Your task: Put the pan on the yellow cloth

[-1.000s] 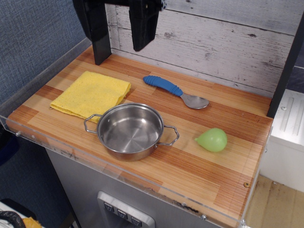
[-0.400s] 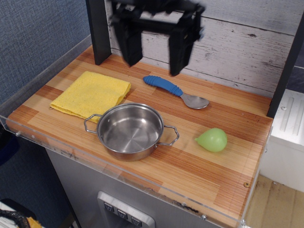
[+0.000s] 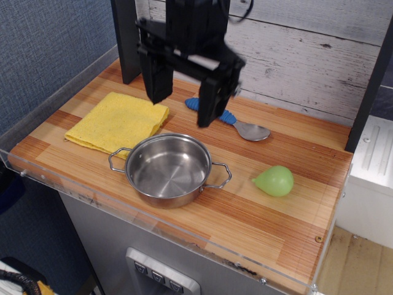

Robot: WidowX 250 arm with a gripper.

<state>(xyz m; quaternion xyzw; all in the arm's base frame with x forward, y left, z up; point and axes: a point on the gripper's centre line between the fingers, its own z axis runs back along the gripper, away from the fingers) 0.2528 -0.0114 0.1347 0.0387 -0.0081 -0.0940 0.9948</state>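
Wooden surface (image 3: 258, 215) carries the shiny round steel pan (image 3: 167, 169) just beside the folded yellow cloth (image 3: 118, 121) — my gripper (image 3: 182, 104) hangs above, jaws wide, holding nothing, positioned for descent.

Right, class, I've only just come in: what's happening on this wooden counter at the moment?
A black robot gripper hangs open above the counter, just behind the steel pan, holding nothing. The pan sits on the bare wood beside the yellow cloth, at most touching its near edge, so the move has not begun. A blue-handled spoon lies behind, and a green pear-like toy sits to the pan's right.
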